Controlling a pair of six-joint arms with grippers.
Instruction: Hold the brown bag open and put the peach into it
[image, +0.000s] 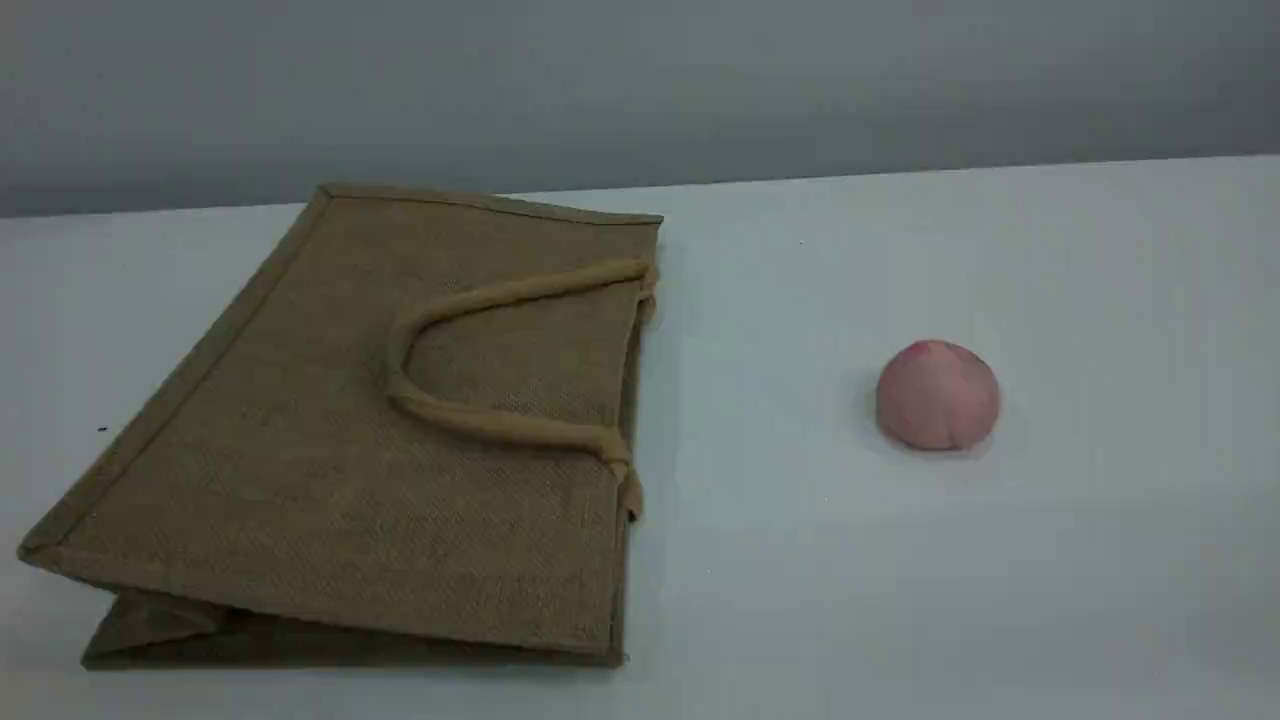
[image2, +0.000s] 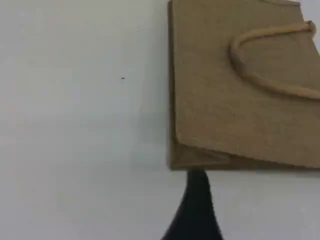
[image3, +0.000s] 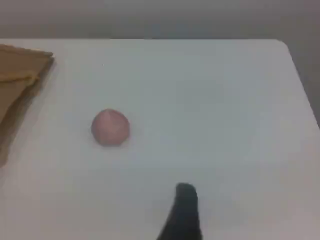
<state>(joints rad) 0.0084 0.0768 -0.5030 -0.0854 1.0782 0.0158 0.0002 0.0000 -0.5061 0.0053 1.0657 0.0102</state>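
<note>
In the scene view you see the bag (image: 330, 440) lying flat on the white table (image: 1050, 560) at about 9 o'clock, its mouth edge facing the middle and a handle (image: 480, 420) looped across its top face. The peach (image: 937, 394) sits well apart from it at 3 o'clock; neither arm shows here. In the left wrist view you find the bag (image2: 240, 100) at 1 o'clock, with the left gripper (image2: 196, 210) showing one dark fingertip at 6 o'clock, near the bag's corner, holding nothing and closed. In the right wrist view the peach (image3: 110, 127) rests at 9 o'clock, a bag corner (image3: 20, 75) beyond it at 10 o'clock, and the right gripper (image3: 184, 212) at 6 o'clock stands apart from the peach, likewise empty and closed.
</note>
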